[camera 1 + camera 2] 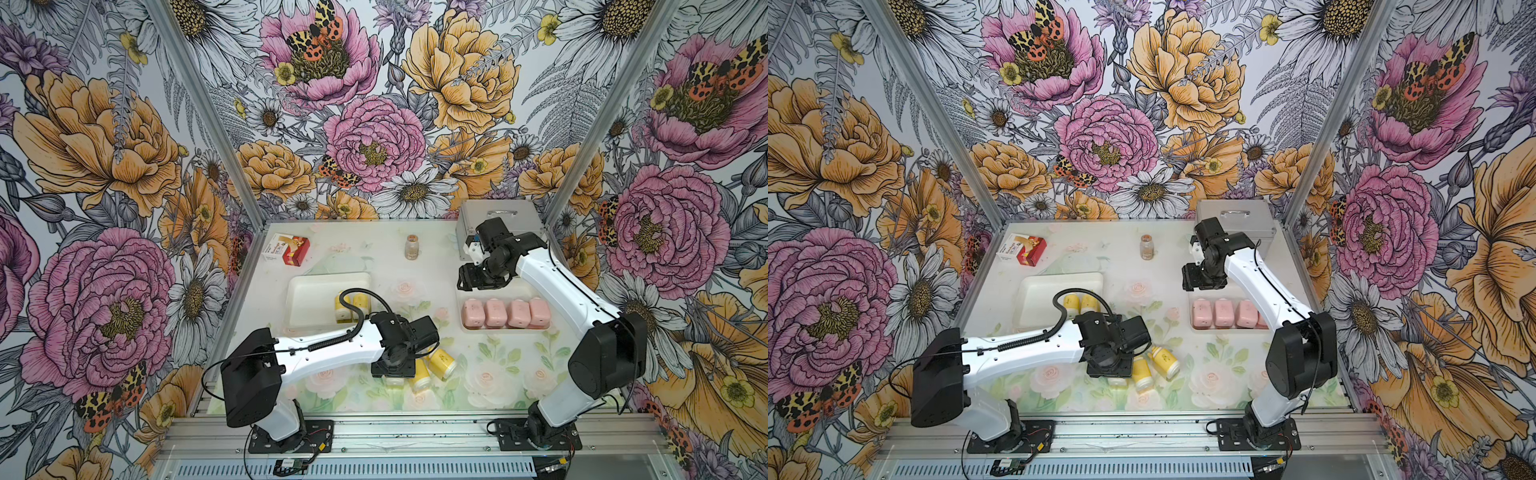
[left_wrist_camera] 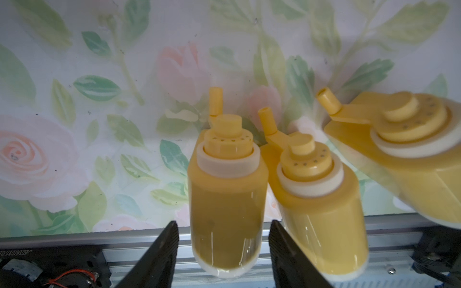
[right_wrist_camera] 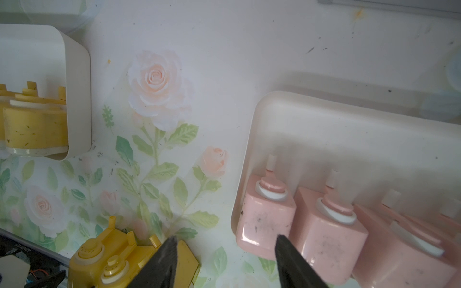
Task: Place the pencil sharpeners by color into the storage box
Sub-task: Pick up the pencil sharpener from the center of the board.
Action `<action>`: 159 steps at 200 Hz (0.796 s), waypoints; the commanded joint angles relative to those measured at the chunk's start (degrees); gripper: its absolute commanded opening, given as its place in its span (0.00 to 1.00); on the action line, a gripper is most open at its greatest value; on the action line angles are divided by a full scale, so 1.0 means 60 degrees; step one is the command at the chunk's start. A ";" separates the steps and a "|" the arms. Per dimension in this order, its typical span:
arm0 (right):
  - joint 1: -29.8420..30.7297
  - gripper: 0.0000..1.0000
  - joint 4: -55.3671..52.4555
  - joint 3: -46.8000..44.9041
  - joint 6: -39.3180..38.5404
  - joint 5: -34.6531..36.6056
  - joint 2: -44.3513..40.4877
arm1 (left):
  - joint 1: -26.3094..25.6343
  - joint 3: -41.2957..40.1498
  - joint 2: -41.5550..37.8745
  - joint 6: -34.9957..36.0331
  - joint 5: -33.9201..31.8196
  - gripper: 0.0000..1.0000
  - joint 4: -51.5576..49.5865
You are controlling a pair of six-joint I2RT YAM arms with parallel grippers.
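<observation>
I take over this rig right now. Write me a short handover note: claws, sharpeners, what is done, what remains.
Left claw: open, astride one yellow sharpener lying on the table.
Right claw: open, empty, above the table near the right box.
Done: four pink sharpeners in the right box; two yellow ones in the left box.
Left to do: that sharpener and its two yellow neighbours.

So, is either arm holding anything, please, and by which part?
Nothing held: left gripper fingers flank a yellow sharpener near its base, gaps showing; right gripper empty.
</observation>
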 commanded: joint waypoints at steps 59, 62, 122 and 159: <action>0.0077 0.64 0.0199 -0.0077 -0.0078 -0.0055 -0.0168 | 0.0376 -0.0345 0.0237 0.0410 0.0403 0.58 0.0603; 0.0077 0.64 0.0214 -0.0080 -0.0070 -0.0058 -0.0176 | 0.0376 -0.0335 0.0255 0.0424 0.0410 0.58 0.0605; 0.0080 0.64 0.0220 -0.0106 -0.0084 -0.0031 -0.0215 | 0.0560 -0.0362 0.0659 0.0662 0.0601 0.56 0.0657; 0.0074 0.64 0.0213 -0.0091 -0.0068 -0.0062 -0.0198 | 0.0556 -0.0403 0.0844 0.0682 0.0702 0.50 0.0649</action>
